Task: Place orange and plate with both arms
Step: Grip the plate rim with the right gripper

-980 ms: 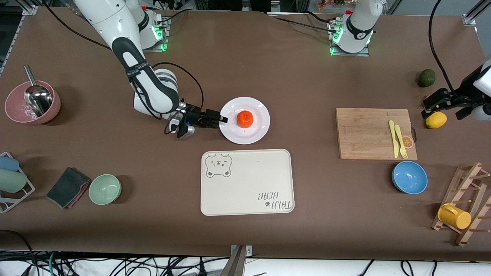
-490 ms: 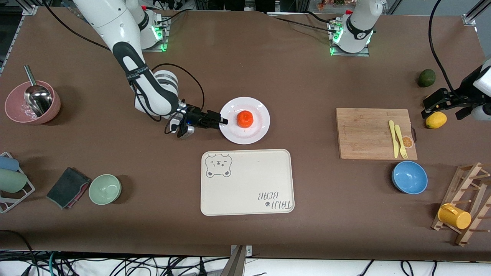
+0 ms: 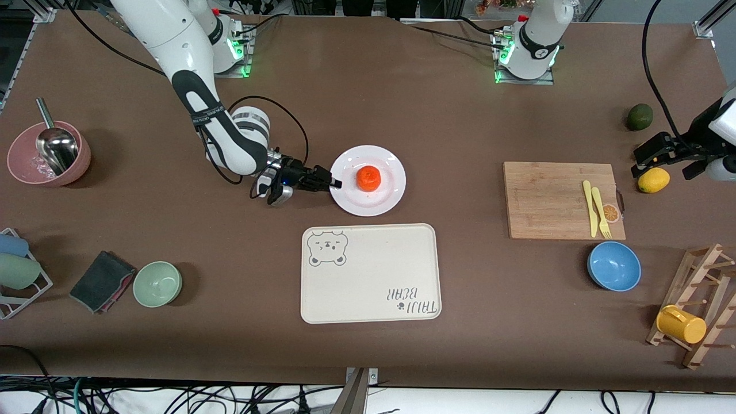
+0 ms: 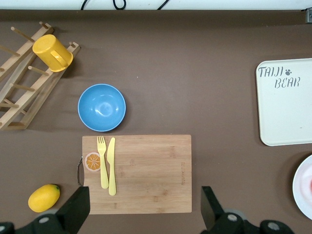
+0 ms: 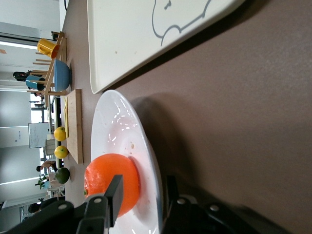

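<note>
The white plate [image 3: 379, 201] lies mid-table with the orange [image 3: 368, 177] on its middle. My right gripper [image 3: 335, 183] is low at the plate's rim on the side toward the right arm's end. It is closing, one finger over the rim and one under it. The right wrist view shows the plate [image 5: 117, 131], the orange [image 5: 105, 180] and the right gripper [image 5: 144, 187] astride the rim. My left gripper [image 3: 644, 158] waits open and empty in the air over the lemon [image 3: 654, 180]; its wrist view [image 4: 144, 219] looks down on the cutting board.
The cream bear-print tray [image 3: 371, 273] lies nearer the camera than the plate. A wooden cutting board [image 3: 552, 201] carries a yellow fork and knife. A blue bowl [image 3: 614, 265], an avocado [image 3: 639, 117] and a mug rack [image 3: 696, 305] are at the left arm's end; a pink bowl [image 3: 49, 154] and a green bowl [image 3: 157, 283] are at the right arm's end.
My right gripper has crept a little farther onto the plate's rim and its wrist has shifted. The plate, the orange and the left arm have barely moved.
</note>
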